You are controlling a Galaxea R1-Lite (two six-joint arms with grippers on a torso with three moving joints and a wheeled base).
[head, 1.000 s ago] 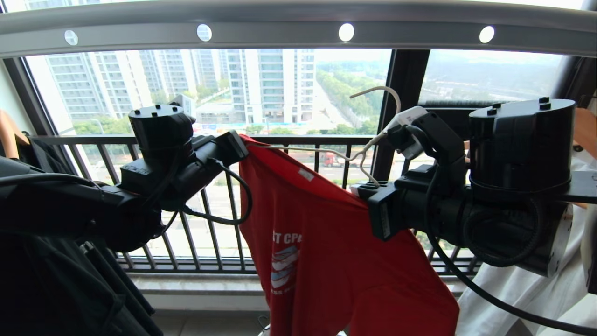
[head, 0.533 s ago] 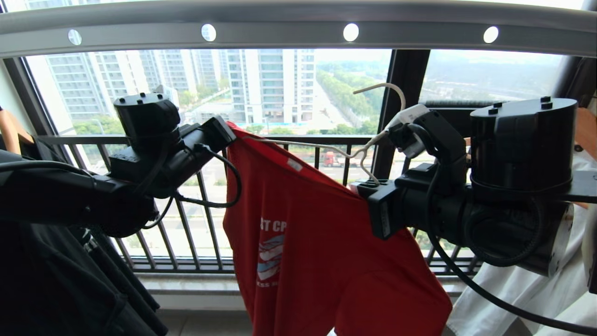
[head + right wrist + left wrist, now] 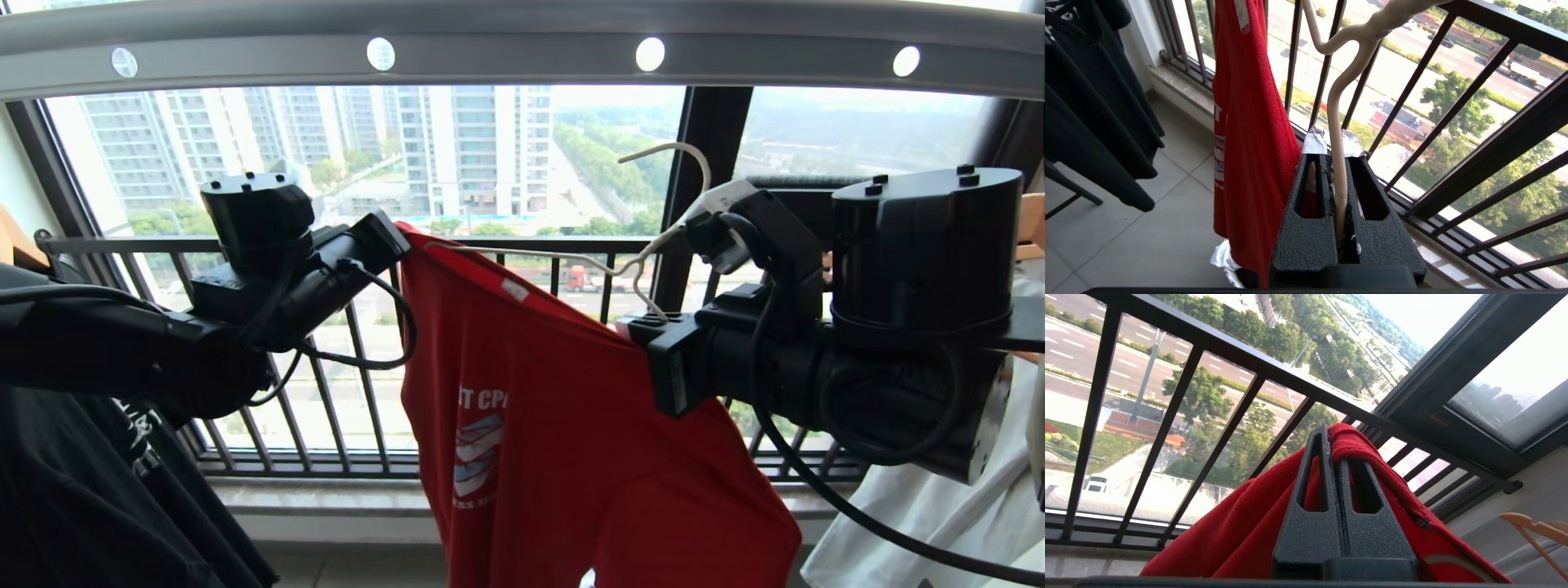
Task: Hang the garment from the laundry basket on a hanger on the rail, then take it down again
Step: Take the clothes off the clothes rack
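Left gripper [image 3: 1333, 457] was fully closed, pinching a fold of the garment [image 3: 571, 441] at its fingertips; the red cloth draped down both sides of the fingers. Right gripper [image 3: 1337, 163] was clamped on the hanger [image 3: 1337, 122] arm, wire running between the pads toward the twisted neck beyond the tips. The shirt hung between the two grippers, below the rail [image 3: 522, 61], hook not on it. Risks: the thin wire could twist in the right grip and tip the hook off line; the left pinch was shallow, so a pull could slip the fabric free.
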